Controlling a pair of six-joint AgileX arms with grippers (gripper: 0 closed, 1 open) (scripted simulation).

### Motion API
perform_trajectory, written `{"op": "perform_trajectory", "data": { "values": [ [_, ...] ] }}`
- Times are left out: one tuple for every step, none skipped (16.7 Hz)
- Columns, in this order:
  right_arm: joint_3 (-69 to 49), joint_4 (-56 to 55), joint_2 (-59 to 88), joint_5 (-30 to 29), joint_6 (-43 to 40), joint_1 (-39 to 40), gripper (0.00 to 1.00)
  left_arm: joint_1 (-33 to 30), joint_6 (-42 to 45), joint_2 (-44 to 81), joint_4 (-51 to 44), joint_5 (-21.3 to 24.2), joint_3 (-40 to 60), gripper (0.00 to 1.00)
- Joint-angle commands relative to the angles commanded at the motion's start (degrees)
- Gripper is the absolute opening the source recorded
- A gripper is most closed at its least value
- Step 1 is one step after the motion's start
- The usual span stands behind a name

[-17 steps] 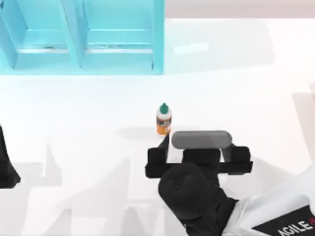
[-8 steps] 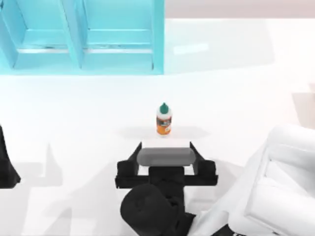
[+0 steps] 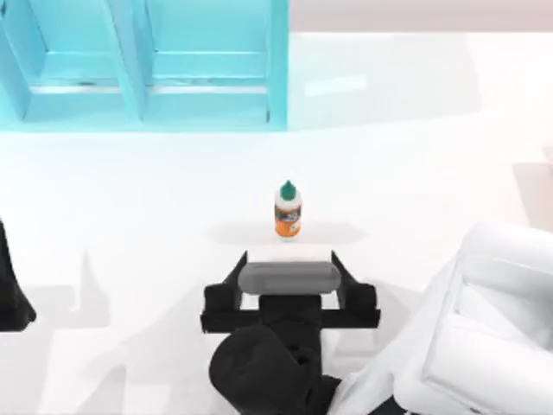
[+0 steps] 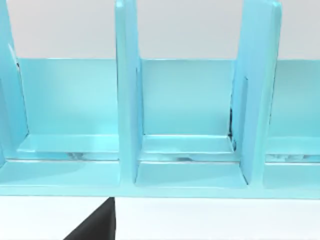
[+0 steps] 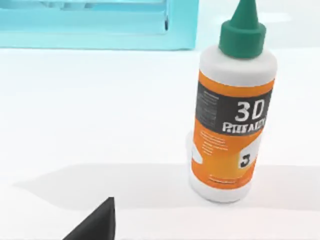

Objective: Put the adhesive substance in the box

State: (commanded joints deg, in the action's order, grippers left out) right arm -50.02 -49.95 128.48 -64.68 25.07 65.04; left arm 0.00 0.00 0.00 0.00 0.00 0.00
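Near the table's (image 3: 449, 156) middle, the upright orange-labelled, green-capped glue bottle (image 3: 288, 210) stands ungrasped just beyond the right gripper's (image 3: 289, 259) spread fingers: approach step, next advance and close.

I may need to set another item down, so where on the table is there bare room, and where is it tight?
Bare table runs wide to the right of the glue bottle, and to its left below the blue box. It is tight just in front of the bottle, where the open right gripper sits. The left arm is parked at the left edge.
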Motion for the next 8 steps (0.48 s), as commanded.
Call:
{"op": "perform_trajectory", "data": {
  "values": [
    [-0.7,-0.4,0.6,0.5,-0.6,-0.5,1.0,0.0,0.0,0.0,0.0,0.0,0.0,1.0],
    [-1.9,-1.1,1.6,1.3,-1.5,-1.3,1.0,0.0,0.0,0.0,0.0,0.0,0.0,1.0],
    [-3.3,-1.8,2.7,2.3,-2.6,-2.4,1.0,0.0,0.0,0.0,0.0,0.0,0.0,1.0],
    [-4.9,-2.6,4.0,3.5,-3.9,-3.8,1.0,0.0,0.0,0.0,0.0,0.0,0.0,1.0],
    [-6.6,-3.4,5.3,4.9,-5.2,-5.3,1.0,0.0,0.0,0.0,0.0,0.0,0.0,1.0],
    [-8.2,-4.2,6.7,6.3,-6.4,-6.9,1.0,0.0,0.0,0.0,0.0,0.0,0.0,1.0],
    [-9.7,-4.9,7.9,7.8,-7.5,-8.6,1.0,0.0,0.0,0.0,0.0,0.0,0.0,1.0],
    [-11.0,-5.5,9.0,9.3,-8.4,-10.2,1.0,0.0,0.0,0.0,0.0,0.0,0.0,1.0]
  ]
}}
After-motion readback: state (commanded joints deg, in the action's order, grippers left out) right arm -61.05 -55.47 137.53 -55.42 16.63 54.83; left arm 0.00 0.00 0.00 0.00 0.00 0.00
